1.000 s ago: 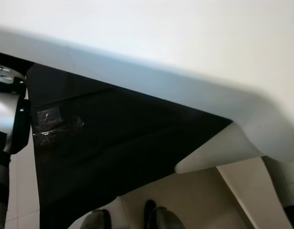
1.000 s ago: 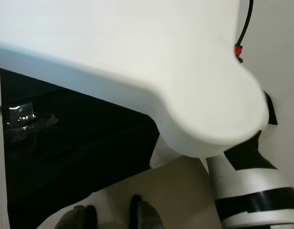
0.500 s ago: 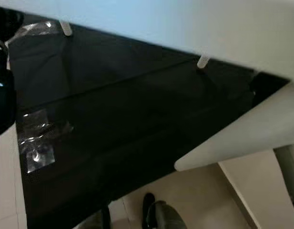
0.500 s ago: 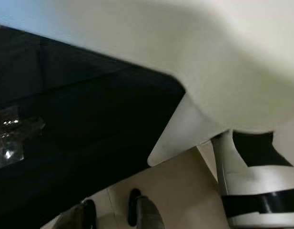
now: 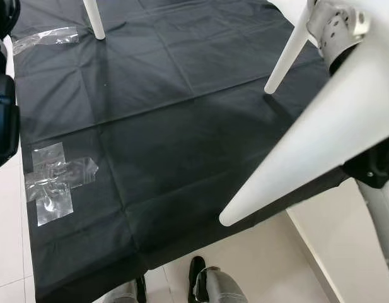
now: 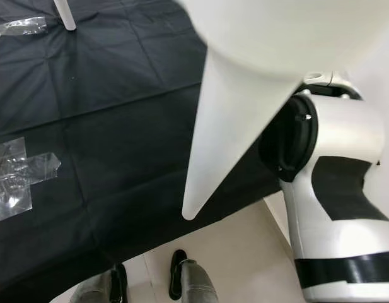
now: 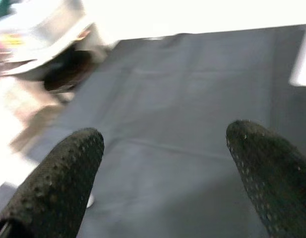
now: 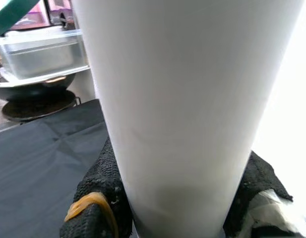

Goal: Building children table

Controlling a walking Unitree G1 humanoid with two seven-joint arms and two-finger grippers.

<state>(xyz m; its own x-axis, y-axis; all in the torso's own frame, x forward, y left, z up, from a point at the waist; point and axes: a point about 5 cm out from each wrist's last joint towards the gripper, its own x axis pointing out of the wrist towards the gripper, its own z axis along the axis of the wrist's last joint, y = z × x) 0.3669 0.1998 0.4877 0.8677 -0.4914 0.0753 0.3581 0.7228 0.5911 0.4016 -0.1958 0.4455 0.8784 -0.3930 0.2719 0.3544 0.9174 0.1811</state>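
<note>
Right gripper (image 8: 177, 213) fingers clamped around white table leg (image 8: 187, 109), tabletop cropped, left gripper (image 7: 162, 168) fingers spread, empty, over black sheet (image 5: 150, 126).

I take the floor sheet (image 5: 169, 126) as my landmark — it lies spread on the floor before my feet (image 5: 210, 287), which stand just off its near edge. Over its near right part hangs a table leg (image 5: 307, 145), slanting down toward me, tip clear of the sheet; my right end effector (image 8: 177, 208) is clamped around the far right leg. Two more table legs (image 5: 285, 53) come down to the sheet at its far side, one left, one right. A patch of tape (image 5: 55, 180) sits on the sheet's left part, another strip at its far left corner. My left end effector (image 7: 165, 163) hovers above the sheet, fingers spread — nothing between them.
</note>
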